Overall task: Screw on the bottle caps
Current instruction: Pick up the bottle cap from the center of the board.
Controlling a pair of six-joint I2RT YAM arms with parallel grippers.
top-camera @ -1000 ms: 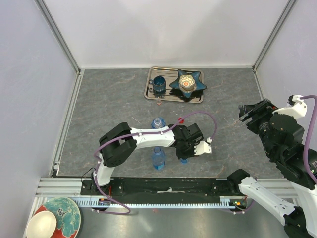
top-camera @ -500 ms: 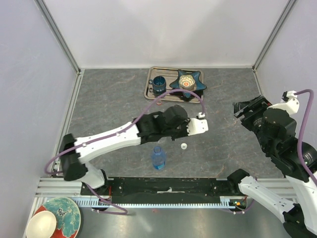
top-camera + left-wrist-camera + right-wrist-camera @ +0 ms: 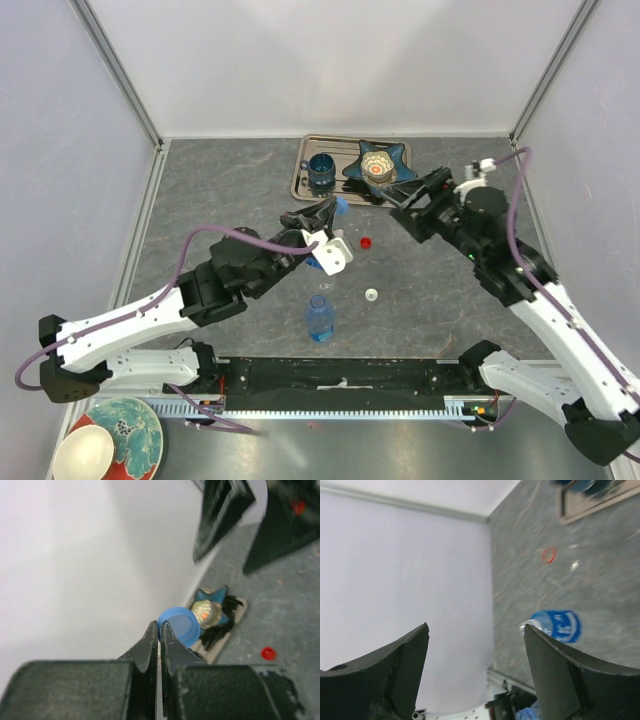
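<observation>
Seemingly nothing capped yet (lower-centre bottle (image 3: 319,318) bare): left pincer (image 3: 159,628) pinches blue cap (image 3: 179,626); right pincer (image 3: 476,630) gapes, empty.

The surface (image 3: 220,190) is dark grey with pale marbled veins. In the upper middle of the overhead view, a silvery tray (image 3: 300,185) carries a dark blue cup (image 3: 321,172) and a blue star-shaped dish (image 3: 398,160). The dish holds a bowl (image 3: 377,163) patterned in cream around an orange centre. Near the centre lie a red cap (image 3: 366,242) and a white cap (image 3: 371,295). Below them is a clear, blue-tinted bottle (image 3: 319,320) with a blue label. A light blue cap (image 3: 179,626) sits between black fingers (image 3: 145,652). The arms (image 3: 560,320) are white and black, with purple cables (image 3: 200,245). At lower left, a teal patterned plate (image 3: 130,430) with a red edge holds a white bowl (image 3: 82,452).
</observation>
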